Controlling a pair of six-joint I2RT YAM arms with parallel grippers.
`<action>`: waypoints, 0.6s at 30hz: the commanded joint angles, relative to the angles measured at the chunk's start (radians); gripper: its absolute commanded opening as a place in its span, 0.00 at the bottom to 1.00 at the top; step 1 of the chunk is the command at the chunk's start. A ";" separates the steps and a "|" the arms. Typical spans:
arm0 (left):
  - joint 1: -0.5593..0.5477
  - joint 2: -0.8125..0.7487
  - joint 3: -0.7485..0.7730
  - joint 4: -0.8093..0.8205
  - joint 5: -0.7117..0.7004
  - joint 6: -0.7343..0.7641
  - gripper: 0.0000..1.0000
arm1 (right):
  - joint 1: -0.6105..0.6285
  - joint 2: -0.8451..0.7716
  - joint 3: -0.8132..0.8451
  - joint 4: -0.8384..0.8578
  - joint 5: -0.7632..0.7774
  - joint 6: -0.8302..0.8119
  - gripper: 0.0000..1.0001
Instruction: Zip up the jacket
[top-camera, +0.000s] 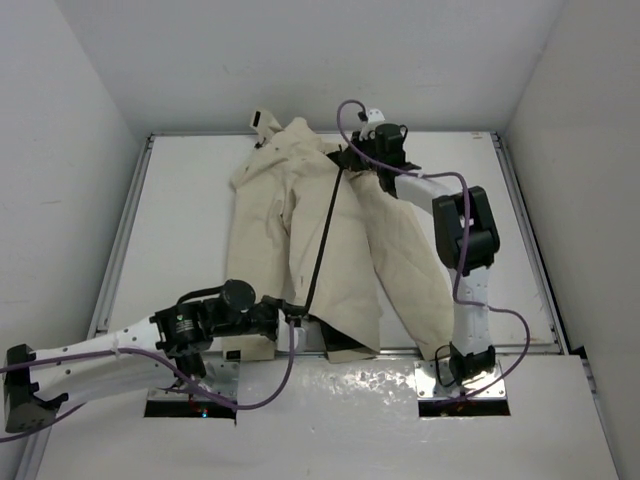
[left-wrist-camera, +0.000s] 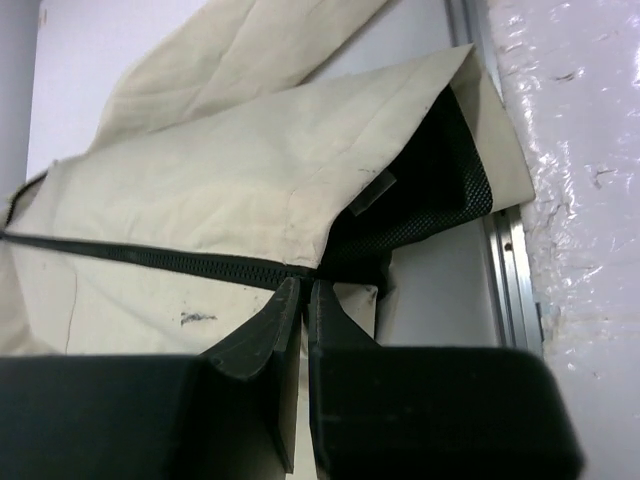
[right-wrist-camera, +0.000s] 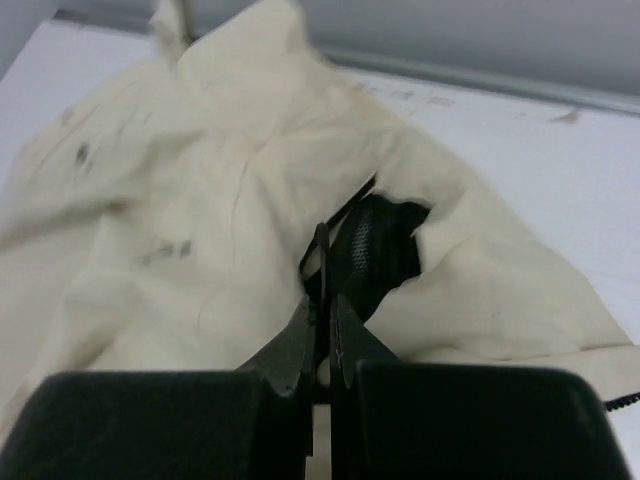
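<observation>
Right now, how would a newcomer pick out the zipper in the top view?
A cream jacket lies spread on the white table. Down its front runs the zipper, from the right gripper at the collar to the left gripper at the hem. It is the only thin dark line on the pale cloth.

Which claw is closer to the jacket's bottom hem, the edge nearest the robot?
Left. The left gripper pinches the zipper at the hem of the jacket; the right gripper grips the zipper's far end, by the collar.

Lab: white-walled enclosure (top-camera: 60, 150), table (top-camera: 180, 230)
</observation>
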 joint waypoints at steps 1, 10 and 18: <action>-0.011 -0.045 0.052 -0.128 0.088 -0.085 0.00 | -0.080 0.067 0.216 0.007 0.221 0.003 0.00; -0.004 -0.086 0.081 -0.236 0.049 -0.128 0.00 | -0.155 0.331 0.711 -0.035 0.310 -0.011 0.00; -0.002 -0.096 0.075 -0.247 0.037 -0.016 0.00 | -0.167 0.203 0.437 0.137 -0.045 0.169 0.09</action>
